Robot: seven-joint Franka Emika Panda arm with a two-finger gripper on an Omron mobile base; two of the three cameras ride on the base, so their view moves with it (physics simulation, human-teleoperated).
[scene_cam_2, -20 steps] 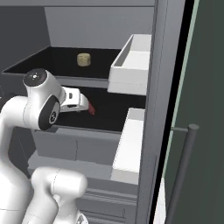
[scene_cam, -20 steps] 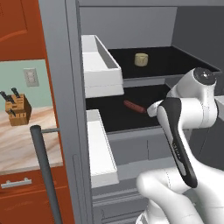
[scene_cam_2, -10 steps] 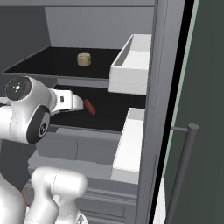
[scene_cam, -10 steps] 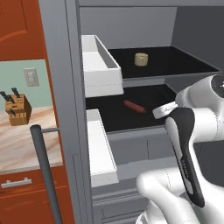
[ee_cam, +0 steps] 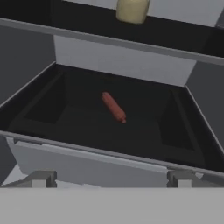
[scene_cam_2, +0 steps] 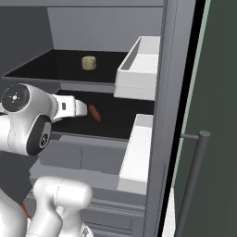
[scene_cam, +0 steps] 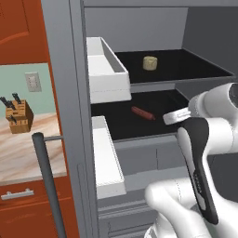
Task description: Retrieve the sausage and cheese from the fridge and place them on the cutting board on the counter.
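Fingers (ee_cam: 109, 178) stood apart and empty, their two dark tips wide at the bottom of the hand view, just outside the front lip of the lower shelf (ee_cam: 105, 153) of the fridge (scene_cam: 69, 93). Beyond that lip, near the middle of the dark shelf floor, the sausage (ee_cam: 113, 107) lay flat and at a slant, well apart from the fingers and touching nothing else. On the shelf above, further back, sat the cheese (ee_cam: 132, 9), also untouched. From the left base view the white arm (scene_cam: 204, 139) reached toward the open fridge from the right, and to the left, past the door, the tabletop (scene_cam: 23, 144) carried a knife block (scene_cam: 17, 114); the cutting board was not to be seen from here.

By my judgement the step in hand was the approach to the sausage, so the task was only at its beginning. The next move would call for reaching deeper over the lip, lowering, and turning the fingers across the slanted link before closing.
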